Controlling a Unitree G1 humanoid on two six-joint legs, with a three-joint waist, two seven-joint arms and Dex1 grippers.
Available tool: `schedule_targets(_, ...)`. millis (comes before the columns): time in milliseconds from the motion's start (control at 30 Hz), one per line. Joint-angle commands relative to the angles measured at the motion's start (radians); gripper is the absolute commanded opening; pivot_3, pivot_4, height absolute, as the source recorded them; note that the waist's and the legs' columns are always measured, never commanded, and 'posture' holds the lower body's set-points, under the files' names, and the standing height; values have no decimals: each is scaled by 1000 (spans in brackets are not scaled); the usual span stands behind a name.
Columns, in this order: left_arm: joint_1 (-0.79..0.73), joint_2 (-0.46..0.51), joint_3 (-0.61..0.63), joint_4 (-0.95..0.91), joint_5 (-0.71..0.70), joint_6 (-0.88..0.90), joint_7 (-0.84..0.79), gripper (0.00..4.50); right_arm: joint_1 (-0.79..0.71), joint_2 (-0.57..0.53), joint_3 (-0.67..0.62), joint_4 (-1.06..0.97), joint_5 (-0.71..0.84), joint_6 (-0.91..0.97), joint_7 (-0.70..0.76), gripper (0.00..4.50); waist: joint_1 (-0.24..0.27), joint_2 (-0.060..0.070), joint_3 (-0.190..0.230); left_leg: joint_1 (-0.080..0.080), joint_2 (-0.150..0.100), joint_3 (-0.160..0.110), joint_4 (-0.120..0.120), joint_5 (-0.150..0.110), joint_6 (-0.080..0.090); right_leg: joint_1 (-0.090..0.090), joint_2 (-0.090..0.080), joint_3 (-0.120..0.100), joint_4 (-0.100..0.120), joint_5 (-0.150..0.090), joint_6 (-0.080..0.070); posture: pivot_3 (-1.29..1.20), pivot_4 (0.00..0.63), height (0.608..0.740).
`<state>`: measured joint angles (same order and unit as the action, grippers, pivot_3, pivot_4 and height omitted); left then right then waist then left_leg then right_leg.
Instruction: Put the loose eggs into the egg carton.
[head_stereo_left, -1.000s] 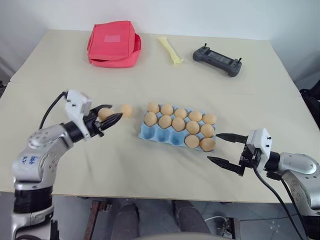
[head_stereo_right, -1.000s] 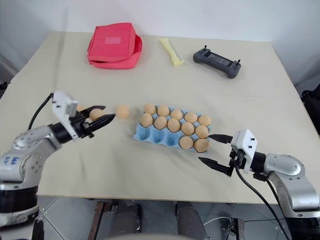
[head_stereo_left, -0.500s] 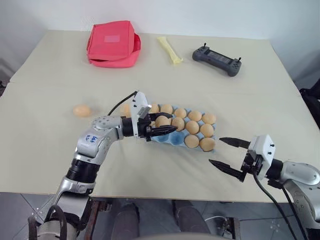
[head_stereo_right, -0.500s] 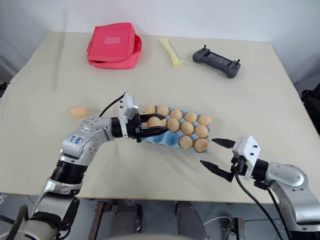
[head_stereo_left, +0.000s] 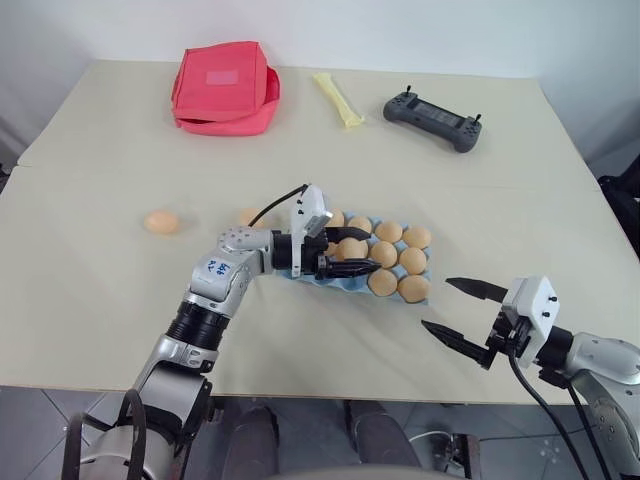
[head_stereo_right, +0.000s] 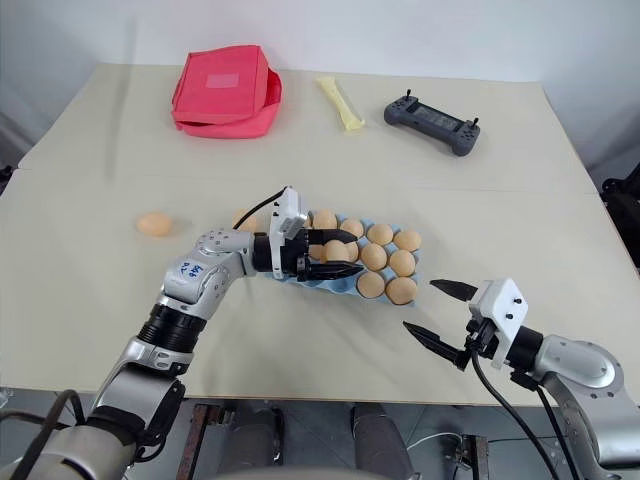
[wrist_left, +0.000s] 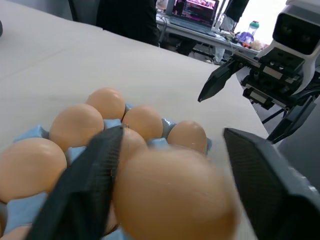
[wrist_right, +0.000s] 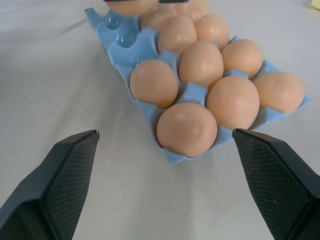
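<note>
left gripper (head_stereo_left: 348, 252) reaching level over the near row of the egg carton (wrist_right: 120, 50), jaws parted around one of the loose eggs (wrist_left: 175, 195). seems let go already, with a gap on one side of the shell and the other finger touching, though hard to be sure from so close. best to widen both fingers evenly so neither drags the shell sideways. check for a full seat in an empty blue cup, not a perch on the ridge between cups or on a neighbour. then pull straight back along the fingers, low and slow, clear of the filled rows behind. no sweeping across the tray: likely to tip it or roll an egg out.

right gripper (head_stereo_left: 437, 304) wide and holding nothing, hanging beside the carton's far end, apart from it; fine there, out of the way.

next targets: one egg (head_stereo_left: 162, 221) alone on the table (head_stereo_left: 120, 300) well to the left, another (head_stereo_left: 247, 216) just behind the left forearm.
</note>
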<state>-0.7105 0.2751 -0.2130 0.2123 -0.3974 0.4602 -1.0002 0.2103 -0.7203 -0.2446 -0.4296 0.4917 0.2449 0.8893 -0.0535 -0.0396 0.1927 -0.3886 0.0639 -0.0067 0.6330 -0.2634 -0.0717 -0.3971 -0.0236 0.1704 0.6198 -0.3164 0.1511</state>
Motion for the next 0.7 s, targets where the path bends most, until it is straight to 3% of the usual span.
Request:
schedule_targets(33, -31, -19, 15, -12, -5, -3, -4, 4472, 1, 2, -33, -38, 18, -2, -8, 4500, 1, 0, 0, 0, 0, 0, 0, 0, 0, 0, 0, 0, 0, 0, 0, 0, 150, 740)
schedule_targets(200, -16, -25, 43, -37, 19, -82, 27, 4472, -8, -2, -26, -31, 19, -3, -7, 4500, 0, 0, 0, 0, 0, 0, 0, 0, 0, 0, 0, 0, 0, 0, 0, 0, 150, 740)
schedule_targets(333, 7, 21, 103, -117, -18, -39, 47, 4472, -23, -5, -18, -17, 18, -4, 0, 4500, -1, 0, 0, 0, 0, 0, 0, 0, 0, 0, 0, 0, 0, 0, 0, 0, 150, 740)
schedule_targets(700, 207, 240, 349, -340, -44, 110, 208, 4472, -86, -11, 7, 41, 10, -6, 48, 4500, -1, 0, 0, 0, 0, -1, 0, 0, 0, 0, 0, 0, 1, 0, 0, 0, 150, 740)
